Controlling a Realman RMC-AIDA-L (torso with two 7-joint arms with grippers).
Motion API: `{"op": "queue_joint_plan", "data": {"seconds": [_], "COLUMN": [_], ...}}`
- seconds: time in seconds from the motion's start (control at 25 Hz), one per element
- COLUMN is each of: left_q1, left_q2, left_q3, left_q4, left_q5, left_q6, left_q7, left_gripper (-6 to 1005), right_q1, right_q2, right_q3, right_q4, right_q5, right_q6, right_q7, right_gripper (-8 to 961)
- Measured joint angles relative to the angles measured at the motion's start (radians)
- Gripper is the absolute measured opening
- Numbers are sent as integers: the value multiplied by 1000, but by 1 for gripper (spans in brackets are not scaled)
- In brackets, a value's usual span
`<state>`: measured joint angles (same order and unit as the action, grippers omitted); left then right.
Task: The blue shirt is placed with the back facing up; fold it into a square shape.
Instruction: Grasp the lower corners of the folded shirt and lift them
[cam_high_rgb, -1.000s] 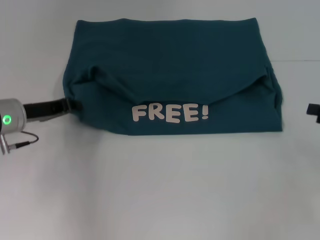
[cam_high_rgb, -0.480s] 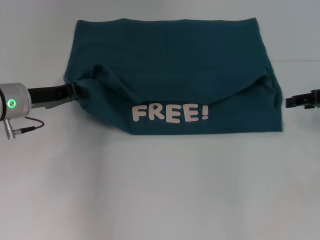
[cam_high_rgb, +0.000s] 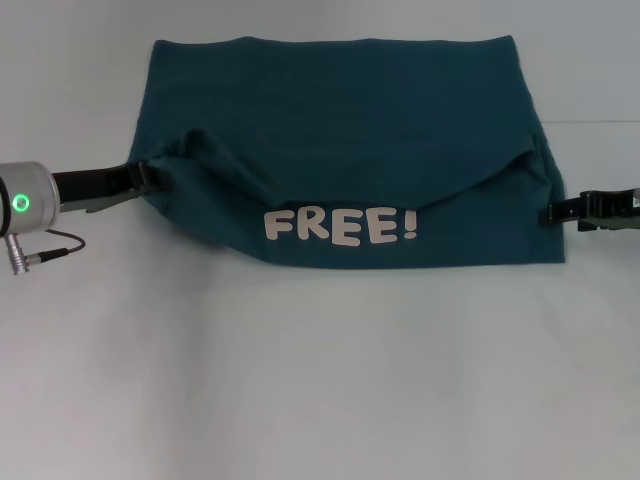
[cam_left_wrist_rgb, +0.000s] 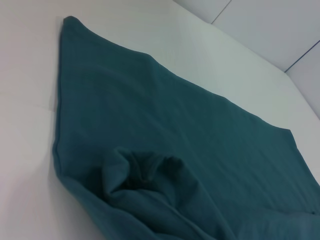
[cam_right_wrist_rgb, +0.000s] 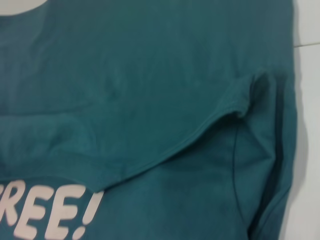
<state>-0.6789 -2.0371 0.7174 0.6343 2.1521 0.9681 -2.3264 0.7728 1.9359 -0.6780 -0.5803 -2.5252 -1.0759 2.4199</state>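
1. Head view: blue shirt (cam_high_rgb: 340, 150) spread flat on white table (cam_high_rgb: 320, 380), partly folded, near band turned over and showing white "FREE!" lettering (cam_high_rgb: 340, 226).
2. Far portion of shirt plain, far edge straight; curved hem of upper layer sagging just above the lettering.
3. Left claw (cam_high_rgb: 148, 178) at shirt's left edge, low over the table, tips clamped on a bunched fold of cloth.
4. Left arm's silver cuff with green light (cam_high_rgb: 22, 203) well left of shirt, thin cable hanging beneath.
5. Right claw (cam_high_rgb: 553, 212) at shirt's right edge, level with the lettering, tip touching or just beside the cloth; opening cannot be told.
6. Left wrist view: shirt (cam_left_wrist_rgb: 165, 150) with a puckered hollow fold close to camera, plain back stretching away beyond.
7. Right wrist view: shirt (cam_right_wrist_rgb: 150, 75) with curved hem, part of lettering (cam_right_wrist_rgb: 50, 210) below, a folded side seam near shirt's right edge.
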Motion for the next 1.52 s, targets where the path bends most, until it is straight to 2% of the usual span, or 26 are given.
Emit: {"op": "queue_joint_plan", "data": {"seconds": [0.44,0.92,1.24,1.52], "left_q1": [7,10,10,10], "left_q2": [-1,-6,-8,-8], "left_q3": [-5,-6,-6,-3], "left_q4": [-1,-3,-5,-6], "left_q5": [0,0,0,-3], "left_q6": [-4,-9,-11,-11], "left_q7": [-1,-1,-1,-1], "left_gripper": [49,52,55,57], "right_q1": [4,9,5,-4], "right_q2": [41,46,67,66], "right_q3": [-12,-31,-44,-33], "right_q4": [15,49,51,38], "right_q5": [-4,-6,-5,28], "right_q6": [64,98,125,126], "right_q7": [18,20,10,18], "right_gripper": [703,704,698,680]}}
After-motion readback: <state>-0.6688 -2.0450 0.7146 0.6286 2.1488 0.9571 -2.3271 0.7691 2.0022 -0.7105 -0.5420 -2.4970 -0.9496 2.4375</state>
